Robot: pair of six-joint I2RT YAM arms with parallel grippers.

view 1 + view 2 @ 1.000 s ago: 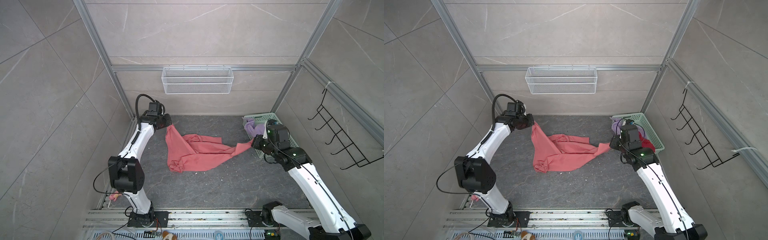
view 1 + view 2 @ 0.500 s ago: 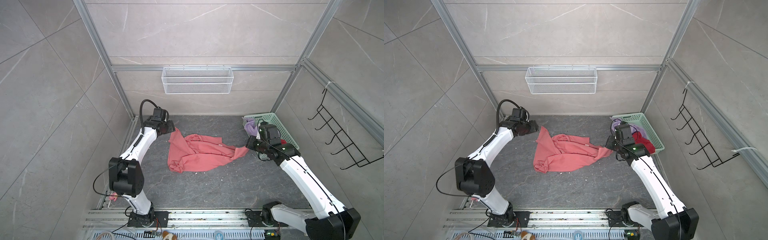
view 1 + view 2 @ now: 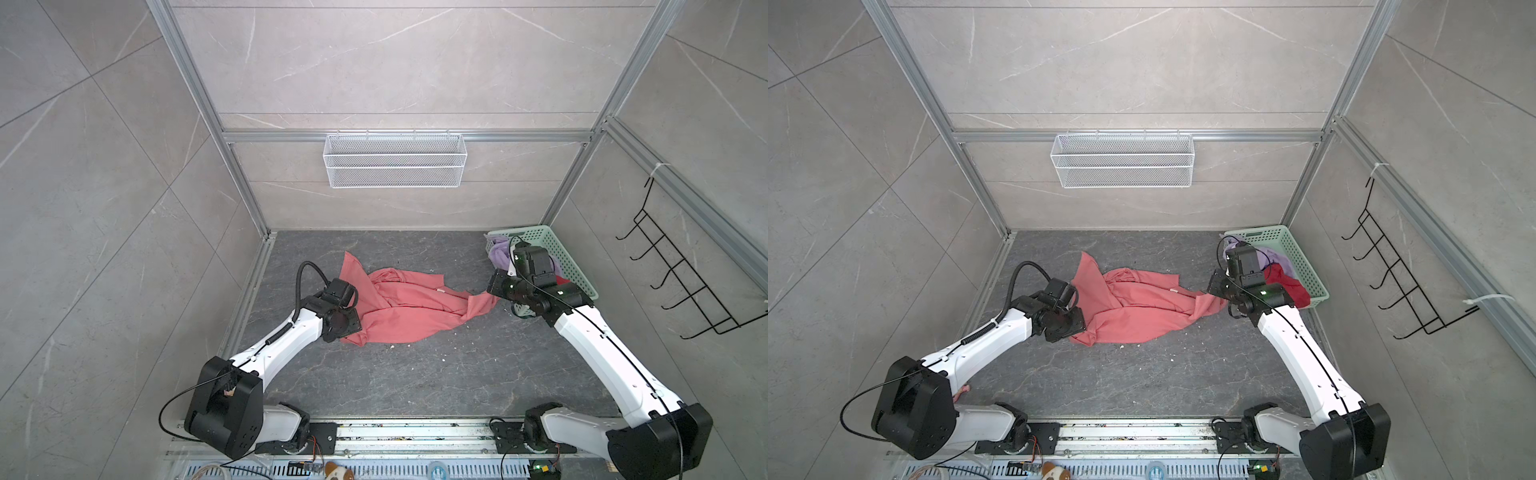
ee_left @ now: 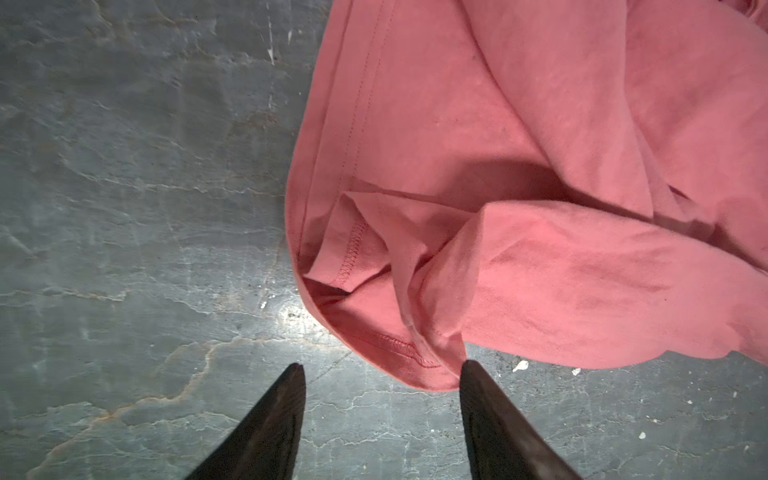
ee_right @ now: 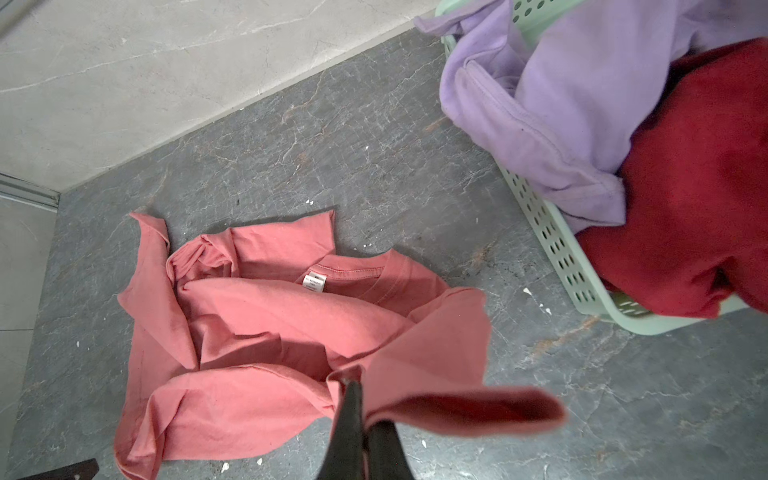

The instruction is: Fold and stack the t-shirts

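Observation:
A salmon-pink t-shirt (image 3: 407,307) (image 3: 1133,307) lies crumpled on the dark stone table, its collar and white neck label (image 5: 314,282) facing up. My left gripper (image 4: 382,368) is open and points down at the shirt's near left hem corner (image 4: 399,353). One finger (image 4: 478,399) is beside the hem, and nothing is held. My right gripper (image 5: 361,399) (image 3: 492,291) is shut on the shirt's right edge and holds it a little above the table. A lilac t-shirt (image 5: 561,104) (image 3: 1279,259) and a deep-red t-shirt (image 5: 706,187) (image 3: 1287,286) are heaped in the basket.
The mint-green lattice basket (image 3: 569,266) (image 5: 552,245) stands at the back right corner, just behind my right wrist. A white wire basket (image 3: 395,162) hangs on the back wall. A black hook rack (image 3: 681,282) is on the right wall. White crumbs dot the table.
My left gripper opened and let go of the shirt's raised left corner, which dropped flat. That arm swung down to the near left hem. My right gripper moved slightly left, still holding.

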